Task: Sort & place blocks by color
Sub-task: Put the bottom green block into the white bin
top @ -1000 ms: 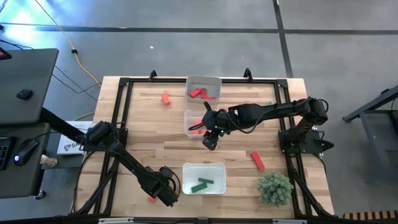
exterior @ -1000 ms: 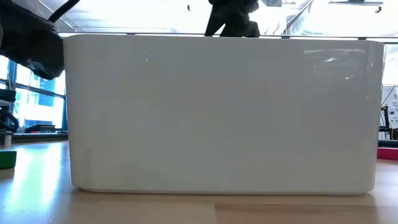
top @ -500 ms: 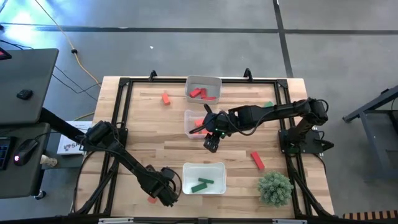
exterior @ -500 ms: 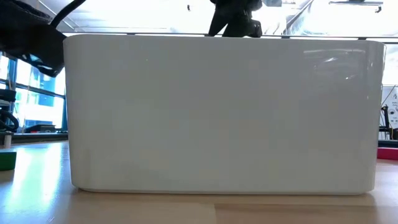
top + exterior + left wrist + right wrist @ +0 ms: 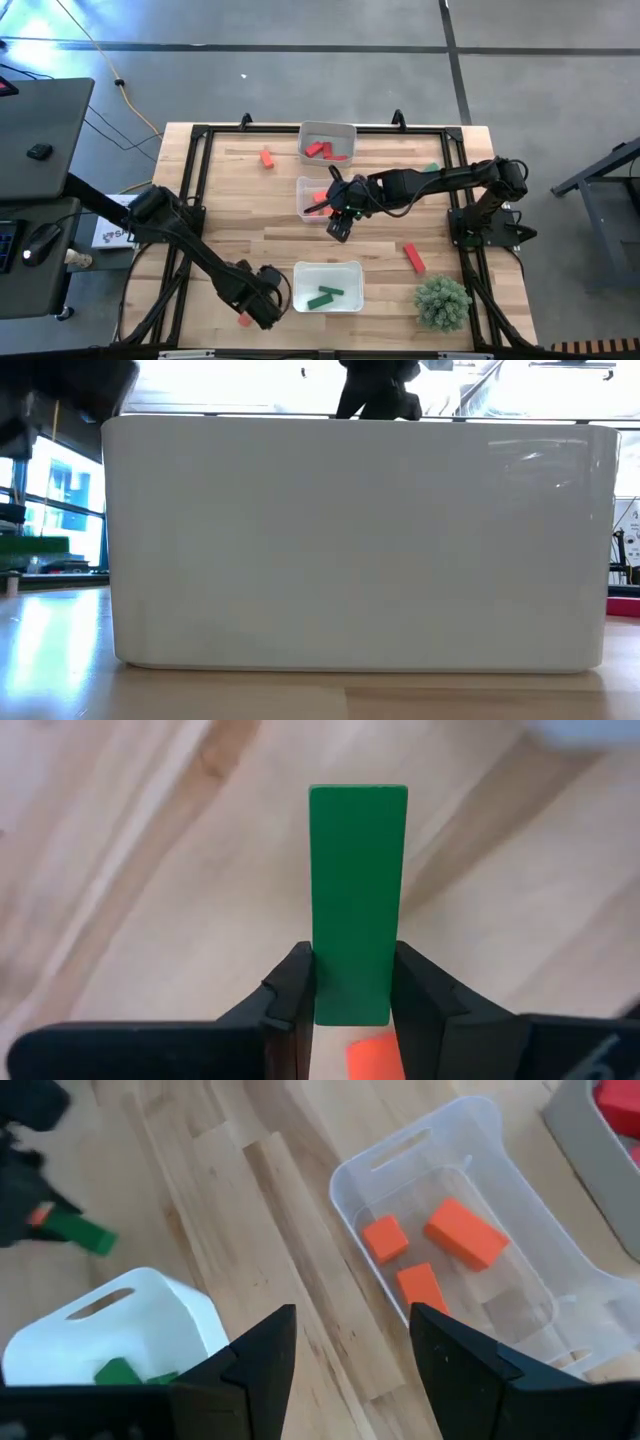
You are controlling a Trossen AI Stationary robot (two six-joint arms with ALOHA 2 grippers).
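My left gripper is at the table's near edge, left of the near white tray, and is shut on a green block. That block also shows in the right wrist view and in the low view. An orange-red block lies on the table under the gripper. My right gripper is open and empty beside the middle tray, which holds orange-red blocks. The far tray holds crimson blocks. The near tray holds green blocks. My left gripper pinches the green block's two long sides between its two fingers, near one end. The fingers lie across the block, and most of its length sticks out level over the table. The block is lifted clear of the table.
Loose blocks lie on the table: an orange-red one at the far left, a crimson one at the right, a green one by the right arm. A bushy green plant stands at the near right corner.
My left gripper has gone up with the green block, which was low by the table a second ago and now hangs clear above it. The orange-red block under it has stayed on the table.
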